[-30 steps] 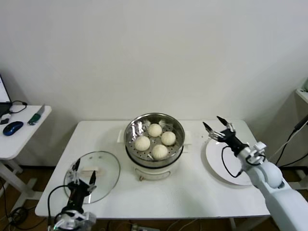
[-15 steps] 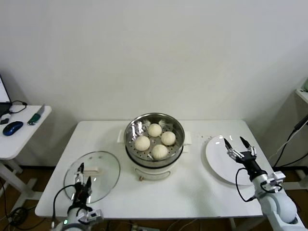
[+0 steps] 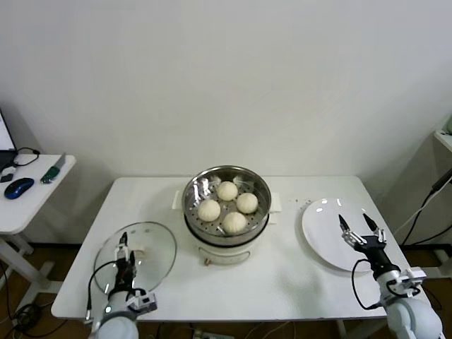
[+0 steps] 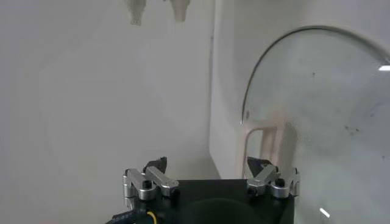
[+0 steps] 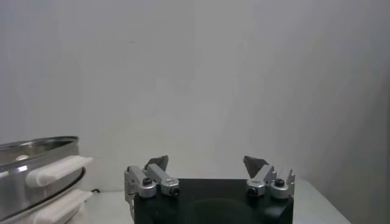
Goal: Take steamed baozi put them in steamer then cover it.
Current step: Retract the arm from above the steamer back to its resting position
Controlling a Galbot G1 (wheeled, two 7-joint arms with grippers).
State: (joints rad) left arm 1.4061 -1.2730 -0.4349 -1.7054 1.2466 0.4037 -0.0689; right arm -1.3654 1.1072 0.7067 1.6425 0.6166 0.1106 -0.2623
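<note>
Buns (image 3: 227,205): all four sit in the steamer (image 3: 227,214).
Right claw (image 3: 359,228): spread wide and holding nothing, it has pulled back over the plate (image 3: 318,236).
Left claw (image 3: 128,248): open, moved up to the lid (image 3: 152,251) on the tabletop (image 3: 282,275).
Next: likely covering.

- Four cream-white steamed baozi (image 3: 228,206) are seen, smooth and unpatterned.
- The steamer (image 3: 260,212) is shown in shiny steel, its floor dotted with small holes, on a white base.
- The cover (image 3: 152,248) at the near left is made of clear glass, edged in metal, with a cream-white handle.
- A plain white plate (image 3: 321,229) is seen at the right.
- The table (image 3: 282,279) is white.
- The left gripper (image 3: 124,256) and right gripper (image 3: 357,227) are coloured black and silver.
</note>
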